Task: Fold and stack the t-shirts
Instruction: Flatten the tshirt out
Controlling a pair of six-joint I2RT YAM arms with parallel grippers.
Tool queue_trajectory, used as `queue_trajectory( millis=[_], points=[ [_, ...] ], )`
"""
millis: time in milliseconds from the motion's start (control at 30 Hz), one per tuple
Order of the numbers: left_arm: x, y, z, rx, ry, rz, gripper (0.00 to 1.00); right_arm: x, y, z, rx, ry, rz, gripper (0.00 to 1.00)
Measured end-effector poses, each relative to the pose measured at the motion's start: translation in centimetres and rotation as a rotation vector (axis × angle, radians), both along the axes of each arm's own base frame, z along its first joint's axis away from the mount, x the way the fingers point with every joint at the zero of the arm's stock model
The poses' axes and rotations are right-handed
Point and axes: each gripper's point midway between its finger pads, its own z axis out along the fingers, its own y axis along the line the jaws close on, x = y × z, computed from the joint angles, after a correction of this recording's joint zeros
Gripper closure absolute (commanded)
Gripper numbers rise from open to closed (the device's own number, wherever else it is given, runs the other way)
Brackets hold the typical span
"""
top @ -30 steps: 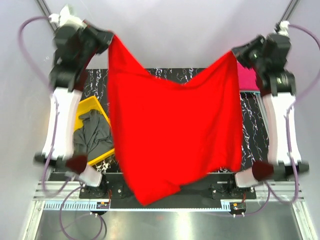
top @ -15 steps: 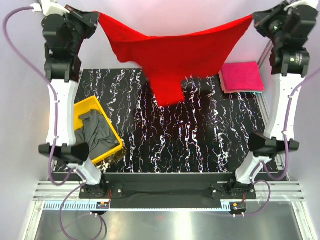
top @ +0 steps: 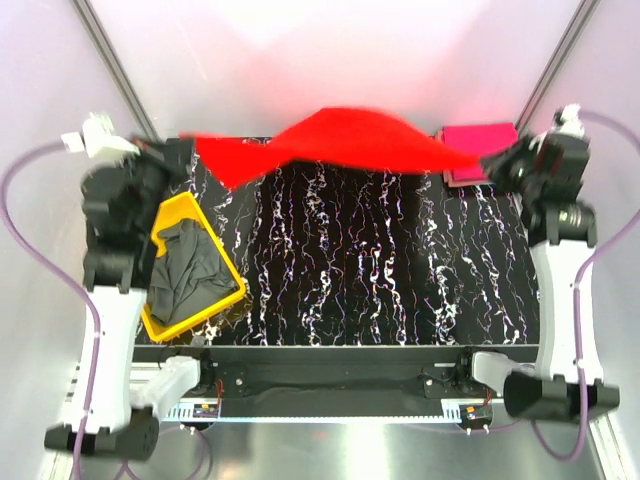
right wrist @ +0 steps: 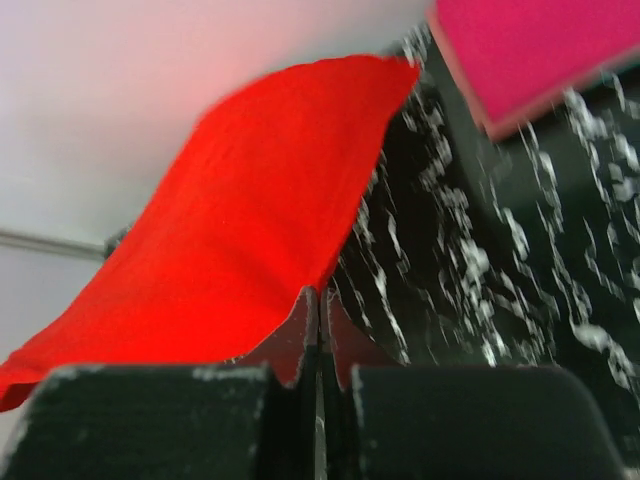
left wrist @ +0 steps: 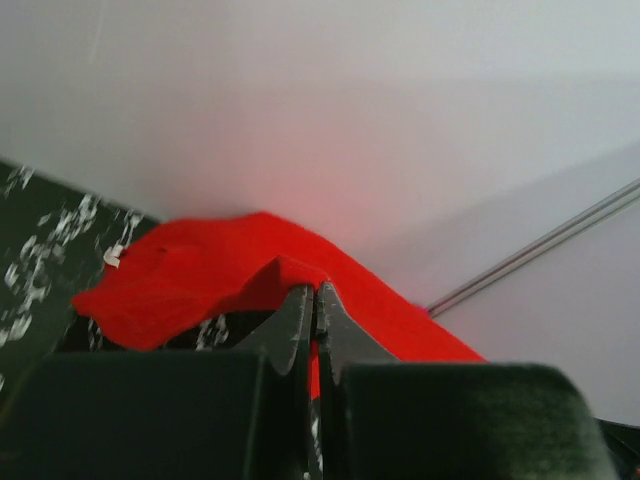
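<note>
The bright red t-shirt is stretched flat in the air over the far edge of the black marbled table, billowing up in the middle. My left gripper is shut on its left corner; the left wrist view shows red cloth pinched between the closed fingers. My right gripper is shut on its right corner, with the cloth spreading away from the closed fingers. A folded magenta-pink t-shirt lies at the far right corner. A dark grey t-shirt lies crumpled in the yellow tray.
The yellow plastic tray sits at the table's left edge. The black marbled table top spreads between the arms. White walls and metal frame posts enclose the space on the back and sides.
Both grippers have come down and forward from high up, still holding the red t-shirt. Its hanging middle has swung up and away, so it now spans nearly level over the far table edge.
</note>
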Motion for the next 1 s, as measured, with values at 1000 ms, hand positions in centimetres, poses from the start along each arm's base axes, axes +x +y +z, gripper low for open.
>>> queue_trajectory(
  millis=[1000],
  points=[
    [-9.9,-0.9,-32.2,0.064,0.821,-0.106,1.00,-16.8,-0.6,-27.4,0.196,0.739,-0.331,1.00]
  ],
)
